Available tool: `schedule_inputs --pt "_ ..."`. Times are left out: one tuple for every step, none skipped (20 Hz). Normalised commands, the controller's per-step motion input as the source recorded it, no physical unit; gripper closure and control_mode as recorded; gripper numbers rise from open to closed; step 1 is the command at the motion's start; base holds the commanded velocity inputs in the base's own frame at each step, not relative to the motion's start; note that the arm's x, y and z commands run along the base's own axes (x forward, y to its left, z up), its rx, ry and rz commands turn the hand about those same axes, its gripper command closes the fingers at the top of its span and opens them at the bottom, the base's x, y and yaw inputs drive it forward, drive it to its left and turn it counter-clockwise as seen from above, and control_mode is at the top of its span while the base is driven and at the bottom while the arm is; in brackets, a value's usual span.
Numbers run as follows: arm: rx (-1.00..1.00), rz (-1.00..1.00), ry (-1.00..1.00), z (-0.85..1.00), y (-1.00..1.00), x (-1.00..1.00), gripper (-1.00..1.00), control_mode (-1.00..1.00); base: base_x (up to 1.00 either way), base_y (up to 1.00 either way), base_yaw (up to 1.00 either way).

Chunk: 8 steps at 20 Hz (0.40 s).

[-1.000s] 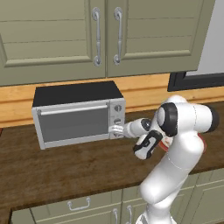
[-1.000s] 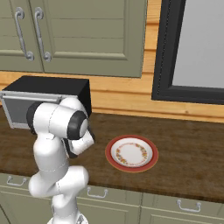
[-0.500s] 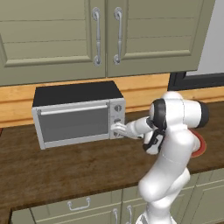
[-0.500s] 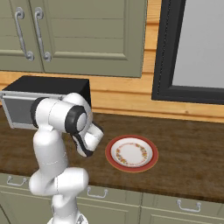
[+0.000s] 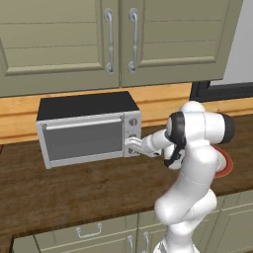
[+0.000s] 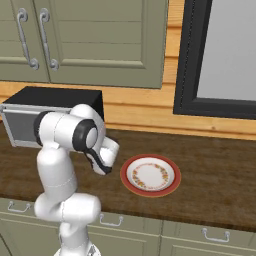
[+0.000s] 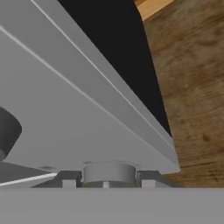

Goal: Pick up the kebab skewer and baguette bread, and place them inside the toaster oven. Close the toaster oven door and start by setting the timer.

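Right now your gripper (image 5: 132, 144) is pressed up against the knob panel on the right side of the toaster oven (image 5: 89, 129), at the lowest knob (image 7: 108, 171). In the hand view that round grey knob sits squarely between the two fingertips (image 7: 69, 178), one on each side, so the jaws look narrowed around it and gripping it, with the hand's line of reach running straight into the panel. That is the relation the next move turns on: the knob lies dead ahead of the hand, its axis sticking out toward you, so setting the timer should call for a roll of the wrist about that axis, not any push or pull.

The toaster oven door (image 5: 83, 140) stands shut, flat against the front, with its bar handle along the top edge. I take it the skewer and bread are already inside, though the dark glass gives nothing away. A red-rimmed plate (image 6: 150, 175) sits bare on the counter (image 6: 215, 175) off to the arm's right.

Compared with a second ago, the hand has rolled about the knob and the arm has shifted only a little to follow; the jaws have closed slightly.
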Motion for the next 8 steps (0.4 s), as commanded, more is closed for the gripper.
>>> schedule_inputs --pt "0.15 0.0 0.0 0.0 -0.1 0.0 1.0 -1.0 0.0 0.0 0.0" --pt "0.16 0.01 0.0 0.0 -0.16 0.0 1.0 -1.0 0.0 0.0 0.0" --pt "0.17 0.02 0.0 0.0 -0.18 0.0 1.0 -1.0 0.0 0.0 0.0" --pt "0.16 0.04 0.0 0.0 -0.16 0.0 1.0 -1.0 0.0 0.0 0.0" --pt "0.16 0.05 0.0 0.0 -0.19 0.0 1.0 -1.0 0.0 0.0 0.0" --pt "0.16 0.05 0.0 0.0 -0.21 0.0 1.0 -1.0 0.0 0.0 0.0" --pt "0.17 0.06 0.0 0.0 -0.21 0.0 1.0 -1.0 0.0 0.0 0.0" --pt "0.15 0.06 0.0 0.0 -0.17 0.0 1.0 -1.0 0.0 0.0 0.0"
